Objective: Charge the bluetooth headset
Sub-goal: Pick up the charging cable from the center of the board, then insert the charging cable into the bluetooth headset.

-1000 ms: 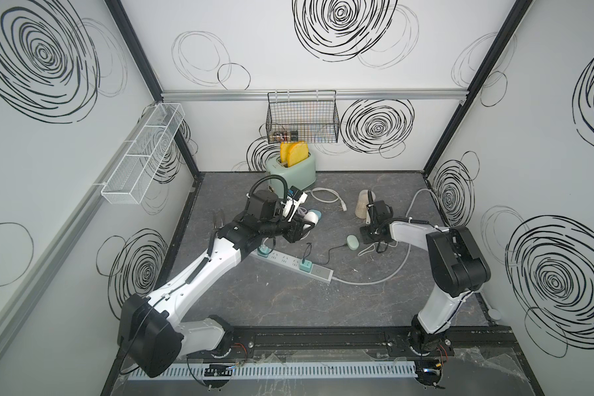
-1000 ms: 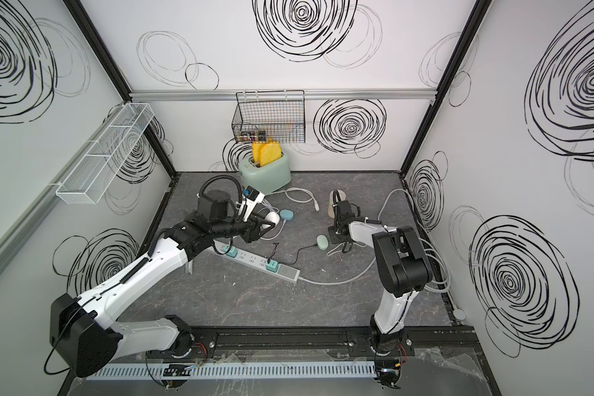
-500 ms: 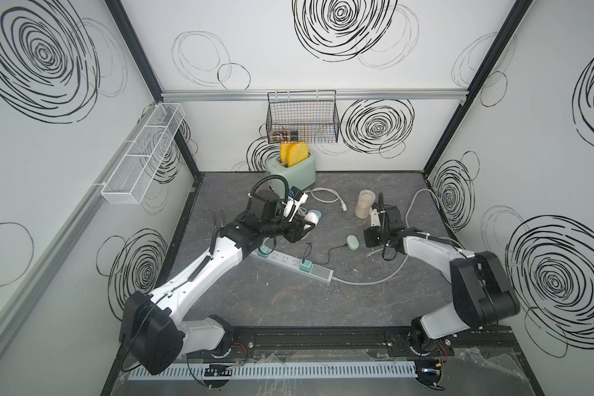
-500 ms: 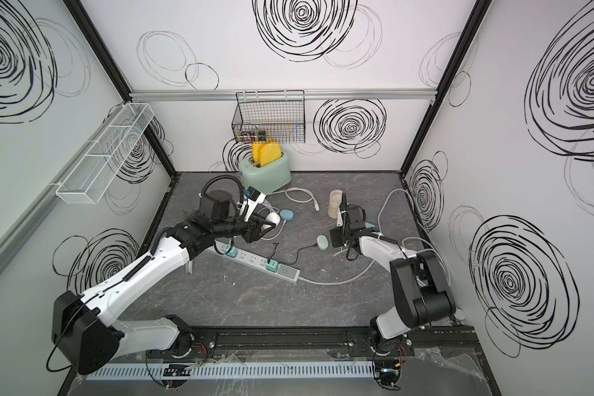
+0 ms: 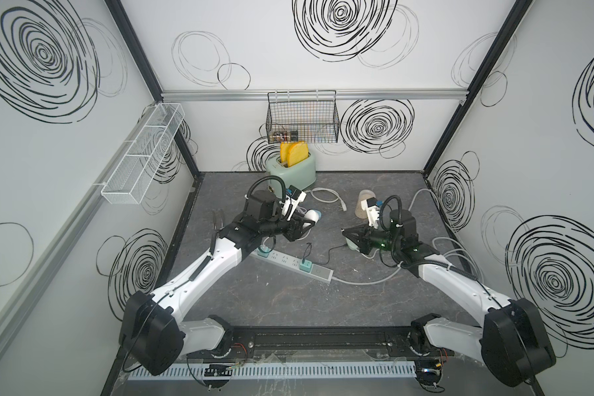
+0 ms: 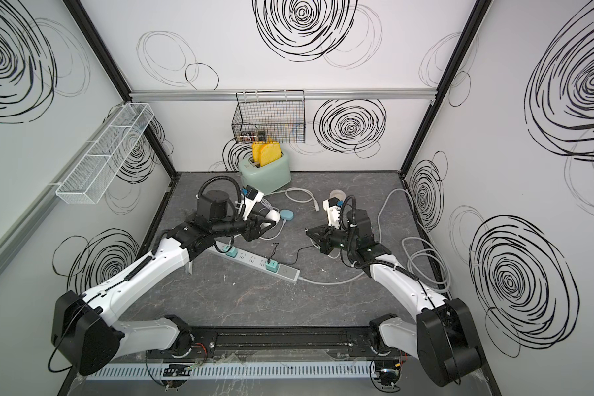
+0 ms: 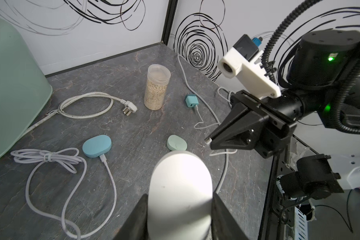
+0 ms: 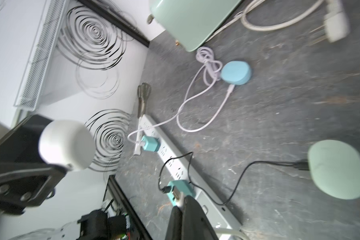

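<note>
The bluetooth headset is a white oval case [image 7: 180,182], held off the table with my left gripper [image 7: 180,199] shut on its sides. Both top views show it, at the case [image 5: 311,215] and the case [image 6: 271,215]. My right gripper [image 8: 181,202] is shut on the plug [image 8: 178,195] of a white charging cable [image 7: 222,152]. The metal plug tip [image 7: 207,140] points toward the white case [image 8: 66,145], a short gap to its right. In a top view the right gripper [image 5: 345,232] faces the left gripper [image 5: 307,224].
A blue case [image 7: 97,145] and a mint case [image 7: 176,143] lie on the table, each with a cable plugged in. A power strip [image 5: 292,262] with teal adapters lies in front. A grain jar [image 7: 157,89], a loose teal adapter [image 7: 191,101] and a green toaster [image 5: 290,169] stand behind.
My right arm has swung away from the jar and turned its gripper, now shut on the white plug, toward the left gripper. The left arm and its case have stayed still.
</note>
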Available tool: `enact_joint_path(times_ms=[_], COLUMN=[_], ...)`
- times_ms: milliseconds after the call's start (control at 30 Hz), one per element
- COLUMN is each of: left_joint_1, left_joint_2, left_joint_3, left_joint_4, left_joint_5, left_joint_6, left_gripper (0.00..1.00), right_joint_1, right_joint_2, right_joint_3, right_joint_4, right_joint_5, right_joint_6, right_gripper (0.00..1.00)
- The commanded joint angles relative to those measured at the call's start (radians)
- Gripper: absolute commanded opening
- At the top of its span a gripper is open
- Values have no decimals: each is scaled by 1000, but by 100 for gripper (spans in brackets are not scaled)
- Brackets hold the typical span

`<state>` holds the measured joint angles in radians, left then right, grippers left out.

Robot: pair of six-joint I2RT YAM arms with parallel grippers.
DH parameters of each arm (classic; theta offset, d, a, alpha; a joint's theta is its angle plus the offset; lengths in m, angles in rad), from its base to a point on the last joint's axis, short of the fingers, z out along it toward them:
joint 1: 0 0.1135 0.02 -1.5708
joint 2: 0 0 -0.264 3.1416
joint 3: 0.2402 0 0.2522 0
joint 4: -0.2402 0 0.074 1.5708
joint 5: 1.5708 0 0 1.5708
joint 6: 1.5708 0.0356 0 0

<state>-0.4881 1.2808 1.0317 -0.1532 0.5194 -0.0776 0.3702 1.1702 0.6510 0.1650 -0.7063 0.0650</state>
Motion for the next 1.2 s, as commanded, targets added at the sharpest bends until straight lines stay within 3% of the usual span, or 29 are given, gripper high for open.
enact_joint_path(times_ms=[0,300,733,1167], left_joint_1=[-10,-130,-118,-119], left_joint_2=[3,113,141,178], left_joint_3=[-2,33,25,22], left_joint_4=[107,138,170,164], left_joint_5=[26,-64,-72,-211], left_joint_6=[42,150,215,222], left_gripper=[30,28,27,24], right_joint_1=[30,41,21,-9], right_joint_2=[-19,-7,110,146], right_joint_3=[-3,43,83,87], right_joint_4=[21,-33,-6,19], right_joint_5=[-80,-114,-273,-350], right_joint_6=[59,182,279,284], right_gripper=[0,0,0,0])
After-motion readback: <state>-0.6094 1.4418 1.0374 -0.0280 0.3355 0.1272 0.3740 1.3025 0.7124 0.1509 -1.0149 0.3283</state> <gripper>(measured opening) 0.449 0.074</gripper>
